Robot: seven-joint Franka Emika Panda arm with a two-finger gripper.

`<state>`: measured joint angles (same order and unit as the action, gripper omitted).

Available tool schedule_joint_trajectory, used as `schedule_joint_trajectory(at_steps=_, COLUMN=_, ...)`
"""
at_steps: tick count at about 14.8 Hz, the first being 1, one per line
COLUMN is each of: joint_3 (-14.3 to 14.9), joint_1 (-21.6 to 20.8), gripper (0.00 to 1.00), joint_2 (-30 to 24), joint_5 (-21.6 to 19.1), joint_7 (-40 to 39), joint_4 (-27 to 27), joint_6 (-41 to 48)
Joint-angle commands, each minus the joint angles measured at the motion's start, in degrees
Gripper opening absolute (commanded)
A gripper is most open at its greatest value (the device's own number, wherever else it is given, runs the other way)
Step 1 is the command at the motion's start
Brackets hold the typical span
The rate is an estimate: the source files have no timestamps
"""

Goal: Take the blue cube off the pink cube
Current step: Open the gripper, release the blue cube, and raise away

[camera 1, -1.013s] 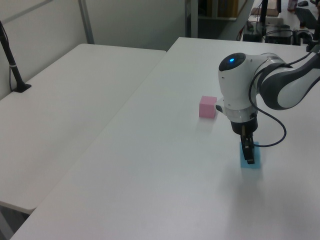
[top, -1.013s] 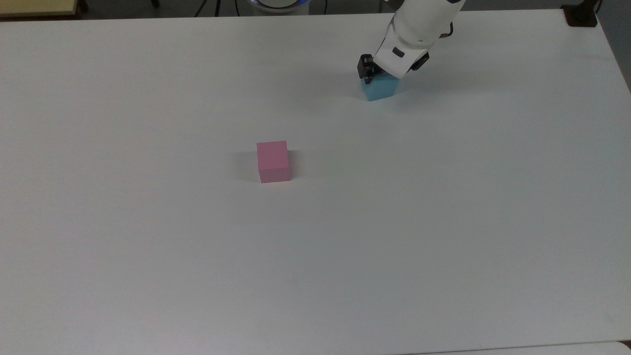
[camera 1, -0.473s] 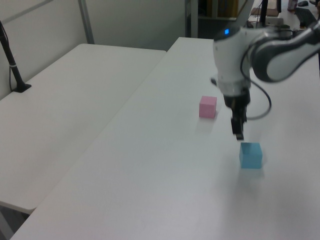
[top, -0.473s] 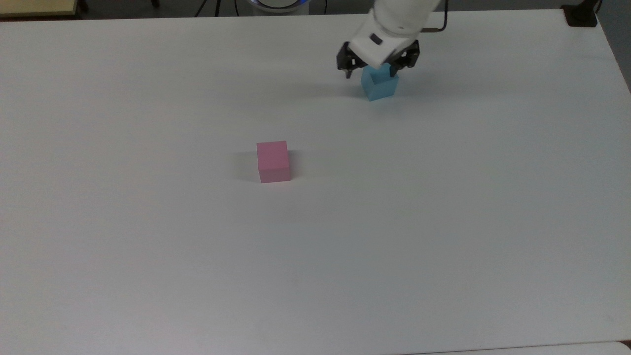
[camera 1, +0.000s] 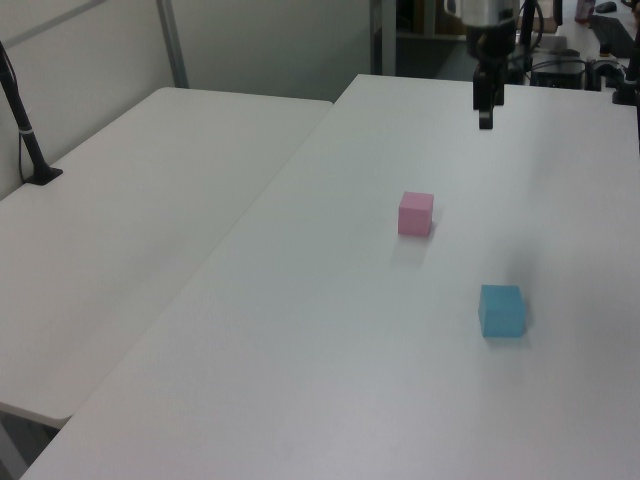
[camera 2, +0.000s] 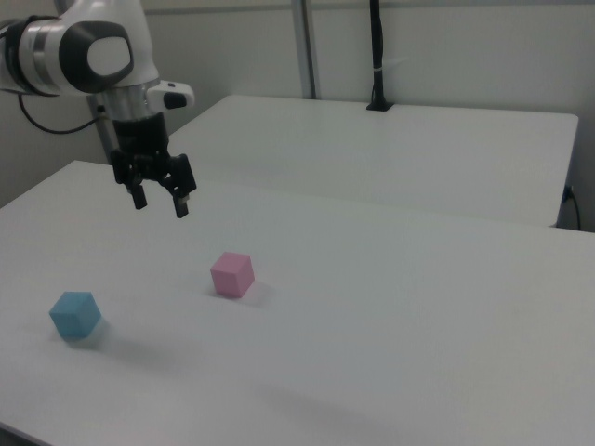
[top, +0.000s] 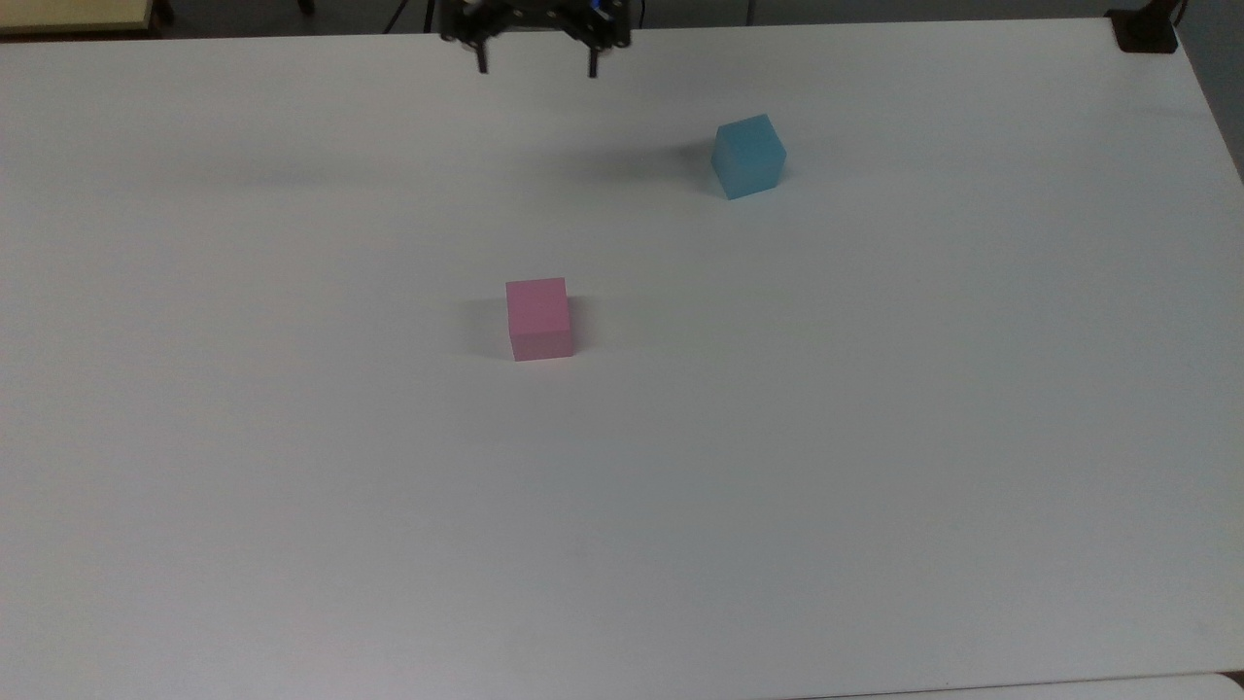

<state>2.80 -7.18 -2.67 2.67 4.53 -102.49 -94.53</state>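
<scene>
Blue cube [top: 747, 156]: upper right of top view, flat on surface [top: 875, 437], well apart from pink cube [top: 537, 318] at centre; unstacking apparently complete | Pincer [top: 535, 68]: top edge, raised, spread wide, empty.

The pale pink cube [top: 537, 317] sits flat near the counter's [top: 875, 437] centre in the top view. The light blue cube [top: 747, 156] rests apart at two o'clock, turned slightly.
</scene>
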Motion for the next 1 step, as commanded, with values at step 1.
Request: schedule_joint_trajectory(at_steps=1, joint_3=2.9, joint_1=-0.03, gripper=1.0, joint_2=-0.84, joint_5=1.2, joint_7=-1.45, joint_4=1.06, joint_6=0.76)
